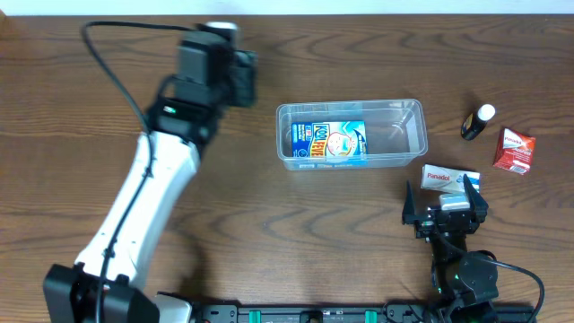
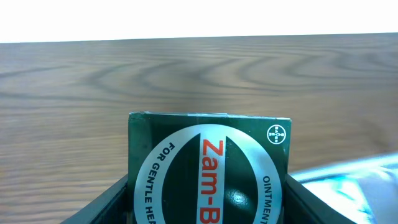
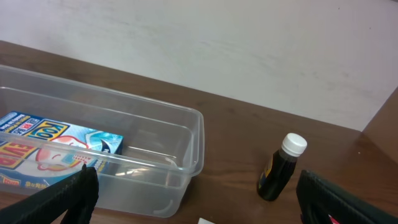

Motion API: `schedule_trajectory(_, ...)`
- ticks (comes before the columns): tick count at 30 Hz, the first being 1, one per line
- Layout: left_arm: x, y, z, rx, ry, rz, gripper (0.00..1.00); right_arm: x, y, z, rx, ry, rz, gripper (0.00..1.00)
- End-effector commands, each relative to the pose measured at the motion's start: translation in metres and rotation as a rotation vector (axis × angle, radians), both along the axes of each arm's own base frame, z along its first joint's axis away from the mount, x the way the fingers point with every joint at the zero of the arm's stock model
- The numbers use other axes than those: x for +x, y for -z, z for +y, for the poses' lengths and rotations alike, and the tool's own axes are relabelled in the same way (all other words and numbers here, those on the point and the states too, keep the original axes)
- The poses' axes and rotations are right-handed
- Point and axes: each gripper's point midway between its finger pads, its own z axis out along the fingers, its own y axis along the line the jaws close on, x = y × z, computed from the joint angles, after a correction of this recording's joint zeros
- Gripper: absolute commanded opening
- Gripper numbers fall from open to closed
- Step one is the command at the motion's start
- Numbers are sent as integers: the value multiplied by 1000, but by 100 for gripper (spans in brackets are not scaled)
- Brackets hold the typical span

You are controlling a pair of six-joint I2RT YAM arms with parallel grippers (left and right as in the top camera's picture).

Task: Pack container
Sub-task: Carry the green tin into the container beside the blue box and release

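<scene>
Hidden or unclear: the green box [image 2: 209, 163] is cut off by the bottom edge of the left wrist view, so its lettering stops at "Zam-B"; from overhead it is hard to tell apart from the dark gripper around it; a blurred pale blue-white shape at the lower right of the left wrist view cannot be identified; the blue box [image 1: 330, 144] runs off the left edge of the right wrist view; one corner of the white box [image 1: 448, 177] lies under a finger of the right gripper [image 1: 441, 199].

Count: container [image 1: 413, 108], one, clear, lying lengthwise near the middle of the table [image 1: 269, 233]; boxes, four: blue, flat on the container's floor at its left end; green, held; white, on the table just beside the container's right end; red [image 1: 515, 150], further right, apart from the rest; bottle [image 1: 478, 121], one, dark with a white cap, between the container and the red box, touching neither; arms, two.

Jaws: left gripper [image 2: 208, 199] grasps the green box, which fills the gap between its fingers [image 2: 102, 202], well to the left of the container; right gripper released, its jaws spread wide with nothing between them, at the near side of the white box.

Surface and room: dark brown wood-grain tabletop; a pale plain wall behind its far edge; a dark rail with green fittings [image 1: 256, 315] along the near edge.
</scene>
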Motion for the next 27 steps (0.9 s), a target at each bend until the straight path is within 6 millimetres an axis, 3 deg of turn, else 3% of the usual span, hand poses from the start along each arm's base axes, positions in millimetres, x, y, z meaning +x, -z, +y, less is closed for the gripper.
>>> schedule_trajectory(1,-13,1,-35,-45,-14,21,43,0,2,-2,-8,12,4,99)
schedule_trajectory(5,-28,22,-79,-82,29,86,43,0,2,-2,-8,12,4,99)
schedule_trajectory(10,-37,64,-103,-43,33,184,43,0,2,-2,-8,12,4,99)
schedule_trajectory(15,-43,92,-117,-8,48,239,43,0,2,-2,-8,12,4,99)
schedule_trajectory(27,-37,146,-117,61,17,317,44,0,2,-2,-8,12,4,99)
